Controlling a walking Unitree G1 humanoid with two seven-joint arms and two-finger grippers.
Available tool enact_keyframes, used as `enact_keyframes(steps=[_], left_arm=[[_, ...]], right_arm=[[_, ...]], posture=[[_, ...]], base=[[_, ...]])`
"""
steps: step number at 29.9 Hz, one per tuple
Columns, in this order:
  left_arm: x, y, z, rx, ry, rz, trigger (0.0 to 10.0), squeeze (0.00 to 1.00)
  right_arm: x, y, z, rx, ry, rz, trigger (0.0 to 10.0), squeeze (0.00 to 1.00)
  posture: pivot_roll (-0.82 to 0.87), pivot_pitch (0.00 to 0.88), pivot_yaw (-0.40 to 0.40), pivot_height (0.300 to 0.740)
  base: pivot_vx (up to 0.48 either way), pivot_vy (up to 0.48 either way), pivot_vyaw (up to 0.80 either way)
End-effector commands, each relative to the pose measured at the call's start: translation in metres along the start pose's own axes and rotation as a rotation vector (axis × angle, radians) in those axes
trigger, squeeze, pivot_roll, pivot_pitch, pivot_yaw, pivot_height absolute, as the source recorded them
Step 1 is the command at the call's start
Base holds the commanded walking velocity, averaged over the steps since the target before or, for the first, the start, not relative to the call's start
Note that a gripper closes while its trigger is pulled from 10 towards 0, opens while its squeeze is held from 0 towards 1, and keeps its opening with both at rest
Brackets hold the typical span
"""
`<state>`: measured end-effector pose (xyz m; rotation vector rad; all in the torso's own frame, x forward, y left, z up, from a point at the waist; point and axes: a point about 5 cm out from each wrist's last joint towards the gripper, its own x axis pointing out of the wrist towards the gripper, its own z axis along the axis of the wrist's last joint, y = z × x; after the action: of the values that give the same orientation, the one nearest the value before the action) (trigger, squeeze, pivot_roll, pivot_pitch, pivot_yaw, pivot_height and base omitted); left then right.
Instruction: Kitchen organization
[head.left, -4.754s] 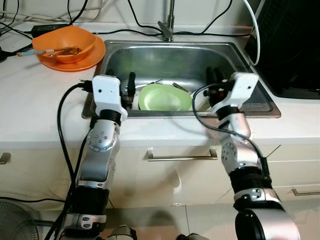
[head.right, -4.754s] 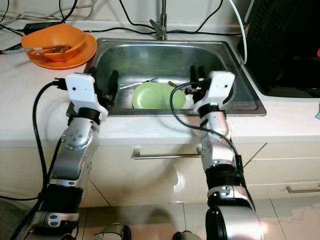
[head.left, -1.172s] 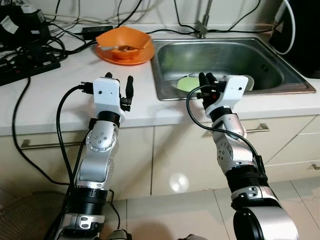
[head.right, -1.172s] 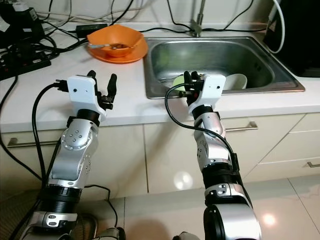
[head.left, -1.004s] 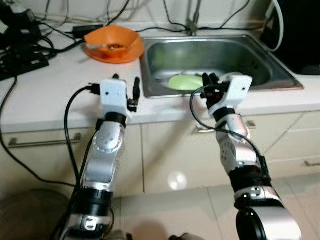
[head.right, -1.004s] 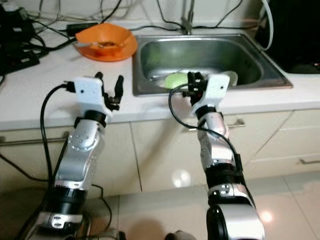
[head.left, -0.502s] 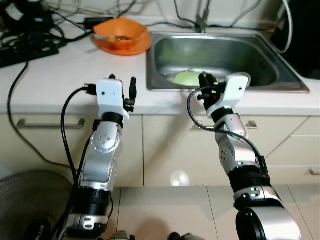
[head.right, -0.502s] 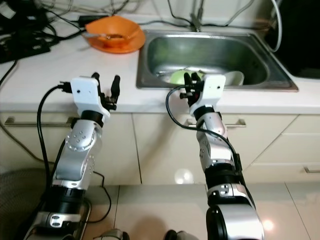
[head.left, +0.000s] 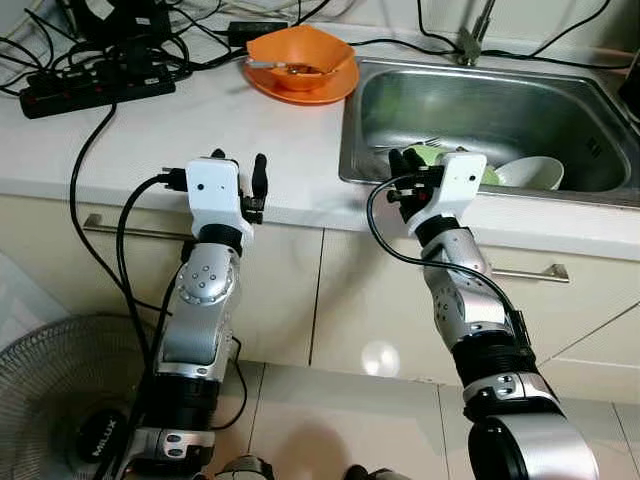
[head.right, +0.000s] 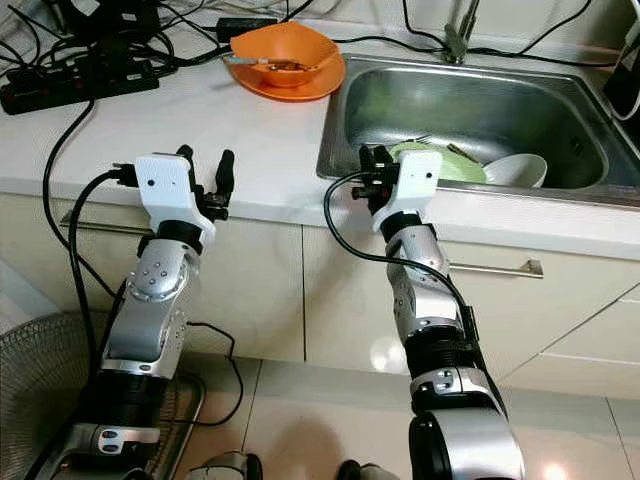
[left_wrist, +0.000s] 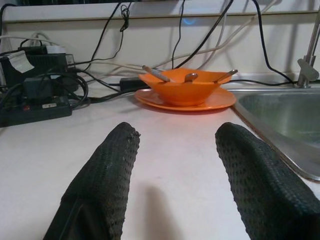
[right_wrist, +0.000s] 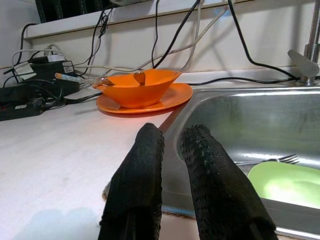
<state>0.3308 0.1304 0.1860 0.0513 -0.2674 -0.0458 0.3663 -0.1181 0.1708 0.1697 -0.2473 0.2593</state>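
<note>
My view has swung left since the earlier frame; more worktop and cables show.
Left gripper (head.left: 238, 170), fingers apart, over the white counter (head.left: 150, 130); right gripper (head.right: 366, 172), fingers nearly together, at the steel sink (head.left: 480, 100) rim. Glossy orange bowl (head.left: 300, 50) far ahead; green plate (right_wrist: 285, 182) just right.

Brushed steel sink (head.left: 392, 108); glossy, seemingly plastic orange bowl (head.left: 300, 49); matt white counter (head.left: 150, 125)

green plate (head.left: 440, 158): partly behind right arm | white bowl (head.left: 530, 172): half below sink rim | fan (head.left: 50, 390): cropped
</note>
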Motion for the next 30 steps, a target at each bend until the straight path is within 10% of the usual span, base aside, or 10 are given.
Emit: enact_keyframes(steps=[1,30], left_arm=[[0.0006,0.0001,0.0020,0.008,-0.001,0.005,10.0,0.00],[0.0023,-0.0010,0.0058,0.008,-0.013,-0.002,10.0,0.00]], right_arm=[[-0.0003,-0.0040,0.0013,0.002,-0.001,-0.017,10.0,0.00],[0.0018,0.0004,0.0043,-0.018,-0.020,0.012,10.0,0.00]], posture=[[-0.01,0.081,-0.036,0.740],[0.00,0.073,-0.037,0.740]], base=[[0.368,0.000,0.00],[0.345,0.000,0.02]])
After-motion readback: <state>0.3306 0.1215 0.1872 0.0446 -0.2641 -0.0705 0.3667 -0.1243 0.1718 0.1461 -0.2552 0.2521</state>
